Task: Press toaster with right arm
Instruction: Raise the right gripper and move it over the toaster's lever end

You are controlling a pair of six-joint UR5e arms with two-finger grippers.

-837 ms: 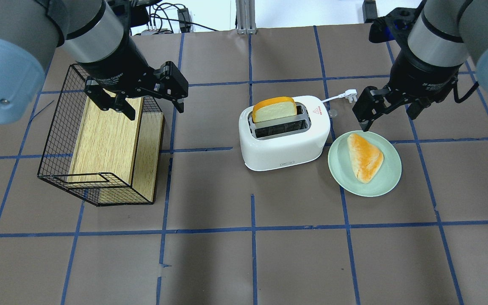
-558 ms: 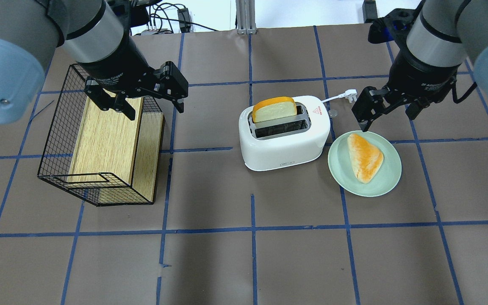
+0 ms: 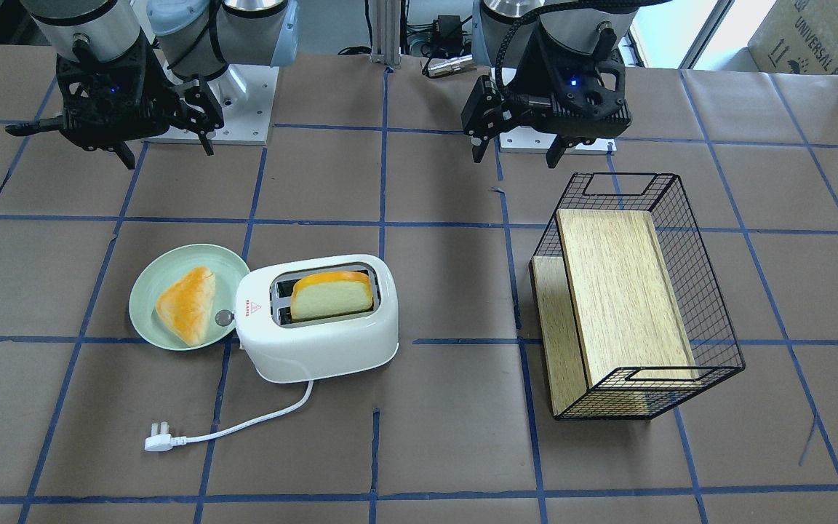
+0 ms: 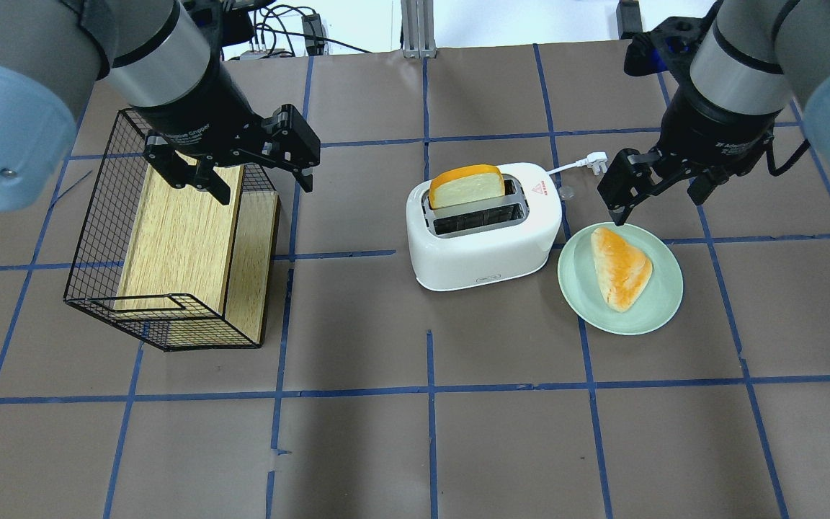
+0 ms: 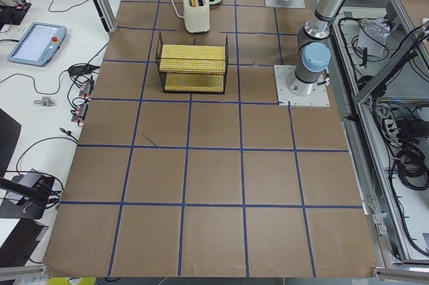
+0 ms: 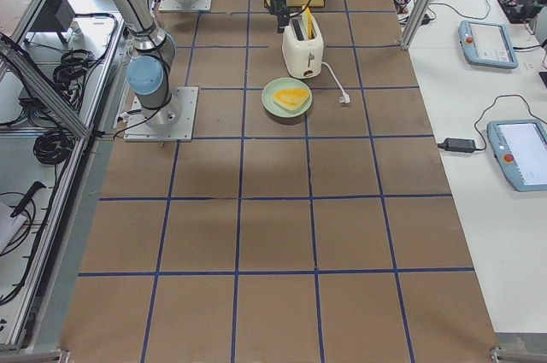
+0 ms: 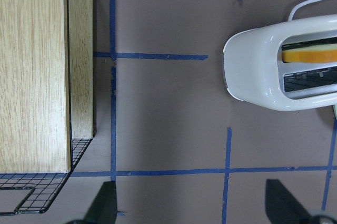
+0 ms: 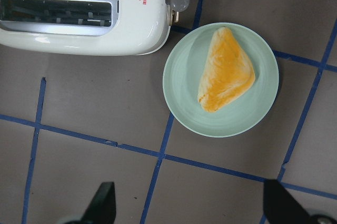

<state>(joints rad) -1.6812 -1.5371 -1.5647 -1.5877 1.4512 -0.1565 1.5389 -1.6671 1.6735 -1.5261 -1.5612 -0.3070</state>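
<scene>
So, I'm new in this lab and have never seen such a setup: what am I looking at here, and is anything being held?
You are looking at two robot arms fixed at a table, each ending in a two-finger gripper. One camera looks from behind, over the robot's shoulders. Another faces it from across the table, two look along the table from its ends, and one sits on each wrist.

On the table stands a toaster with a bread slice in one slot. Beside it is a green plate bearing a pastry. Further off is a wire basket holding a wooden board.

The left gripper hangs in the air near the basket, and the right gripper hangs near the plate. Both are open and hold nothing.
</scene>
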